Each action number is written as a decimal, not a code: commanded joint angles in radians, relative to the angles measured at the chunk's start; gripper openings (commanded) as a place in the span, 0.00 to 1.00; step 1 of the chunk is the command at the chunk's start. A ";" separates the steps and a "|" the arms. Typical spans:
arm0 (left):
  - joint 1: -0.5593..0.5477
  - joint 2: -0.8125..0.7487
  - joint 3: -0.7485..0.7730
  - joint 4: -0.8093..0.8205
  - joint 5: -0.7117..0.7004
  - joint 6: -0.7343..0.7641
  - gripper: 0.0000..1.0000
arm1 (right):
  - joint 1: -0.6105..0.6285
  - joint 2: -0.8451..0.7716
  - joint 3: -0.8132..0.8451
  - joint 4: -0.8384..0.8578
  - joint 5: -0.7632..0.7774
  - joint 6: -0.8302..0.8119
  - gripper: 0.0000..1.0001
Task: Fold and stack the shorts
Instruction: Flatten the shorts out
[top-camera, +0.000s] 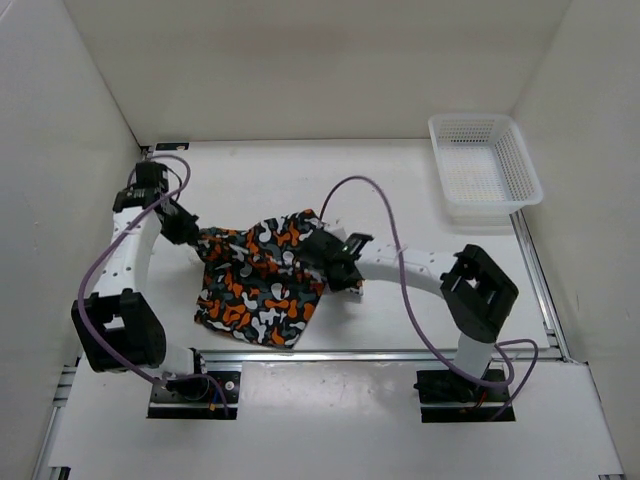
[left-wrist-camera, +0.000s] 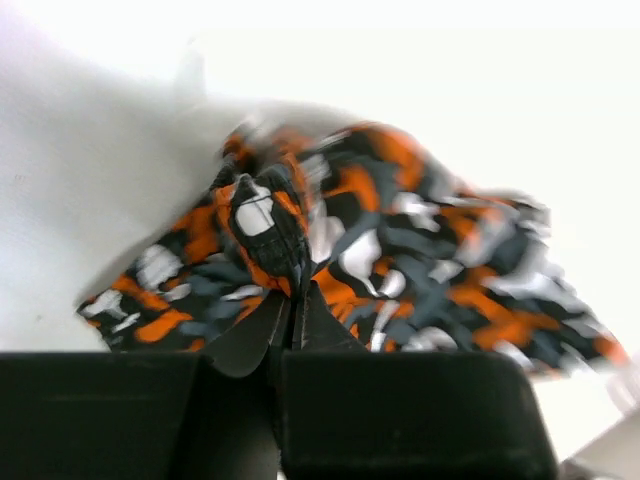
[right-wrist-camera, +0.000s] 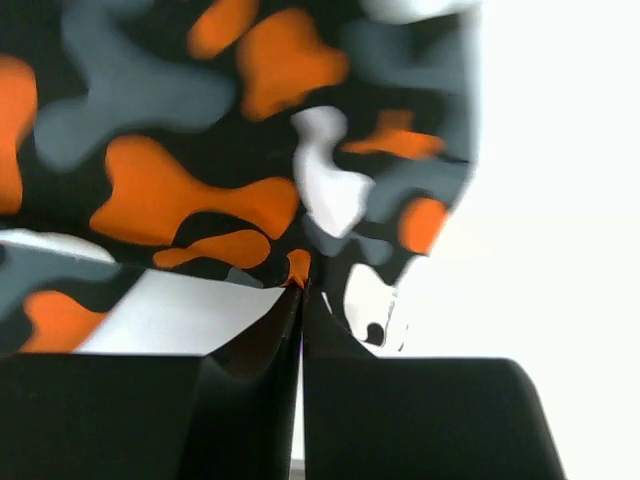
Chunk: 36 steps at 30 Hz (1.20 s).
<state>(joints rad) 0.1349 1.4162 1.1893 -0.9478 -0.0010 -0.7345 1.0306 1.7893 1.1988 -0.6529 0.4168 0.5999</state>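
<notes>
One basket (top-camera: 487, 210) sits well apart from shorts (top-camera: 255, 290).

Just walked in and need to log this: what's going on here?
Both arms are working on the patterned shorts on the table. The left gripper is shut on their left edge, the right gripper pinches their right side. The shorts lie rumpled, not yet folded. The white basket stands apart at the far right corner.
</notes>
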 joint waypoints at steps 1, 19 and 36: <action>-0.023 0.012 0.221 -0.011 -0.011 0.046 0.11 | -0.169 -0.109 0.135 -0.057 0.129 -0.104 0.00; -0.092 0.029 0.942 -0.028 0.110 0.129 0.11 | -0.469 -0.352 0.697 -0.024 0.103 -0.350 0.00; -0.210 -0.137 0.869 -0.036 0.153 0.129 0.11 | -0.478 -0.613 0.594 -0.053 -0.034 -0.388 0.00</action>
<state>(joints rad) -0.0597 1.3182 1.9991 -0.9913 0.1574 -0.6193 0.5537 1.2167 1.7473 -0.7082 0.4934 0.2569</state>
